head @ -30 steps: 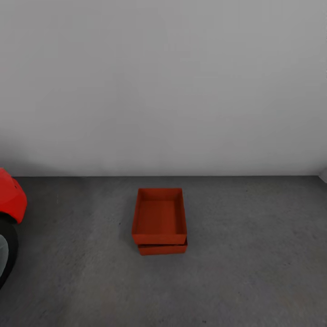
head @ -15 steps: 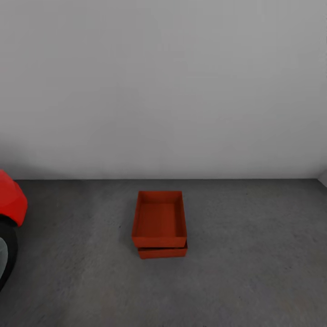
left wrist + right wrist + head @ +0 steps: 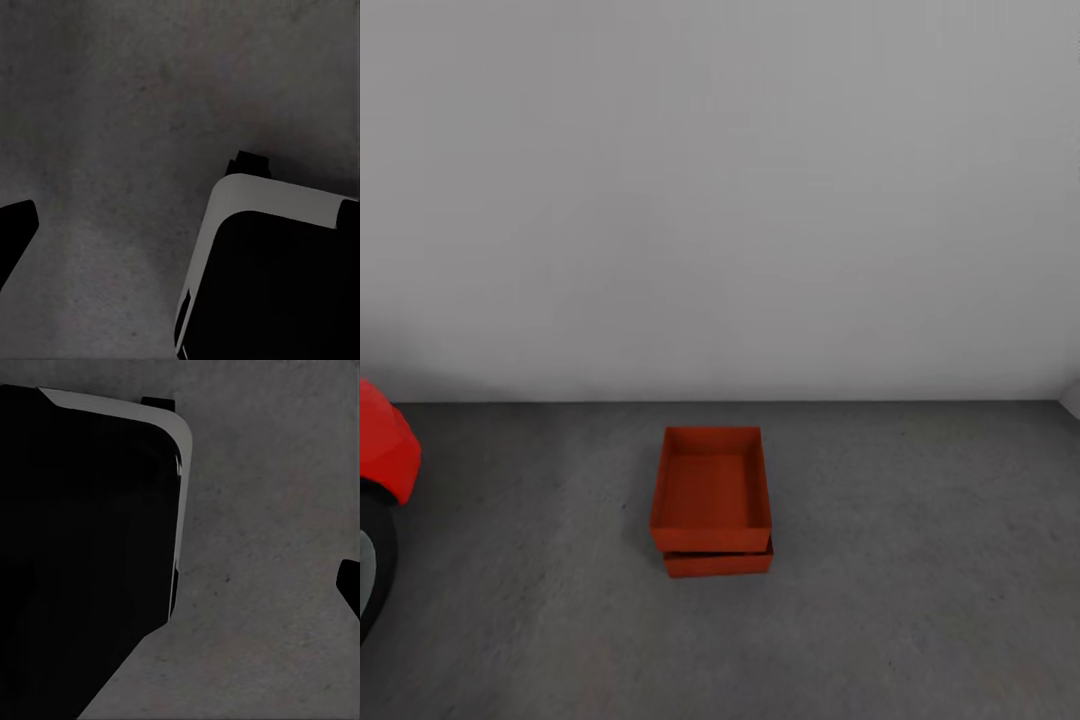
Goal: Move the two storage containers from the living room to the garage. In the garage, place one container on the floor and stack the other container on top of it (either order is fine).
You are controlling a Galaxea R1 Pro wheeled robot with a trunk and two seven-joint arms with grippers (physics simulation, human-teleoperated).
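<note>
Garage scene. Two red-orange storage containers sit stacked on the floor [image 3: 920, 600], rough dark grey concrete with a mottled grain. Upper container [image 3: 711, 490] is a thin-walled open rectangular tray, flat bottom, low walls, nothing inside. Lower container [image 3: 717, 564] shows as a narrow red strip under the upper one's near edge; it sticks out slightly toward the viewer and to the right, so the stack is a bit offset, not flush. Stack stands a little out from the plain white-grey wall [image 3: 720, 200], which is smooth and featureless.

Red car [image 3: 385, 445] at far left edge: glossy curved red fender over a black tyre [image 3: 375, 560], well apart from the containers.

Left wrist view: concrete floor below, a rounded-corner body part of the robot [image 3: 277, 285] with a pale grey rim and black face, and a dark finger tip [image 3: 13, 229] at the edge. Right wrist view: same kind of black rounded panel [image 3: 82, 555] with a light edge, and a sliver of dark finger [image 3: 349, 585] at the border. One finger per hand visible, so how far open the fingers are cannot be told; nothing seen held at the visible tips. Containers are nowhere near the fingers.
</note>
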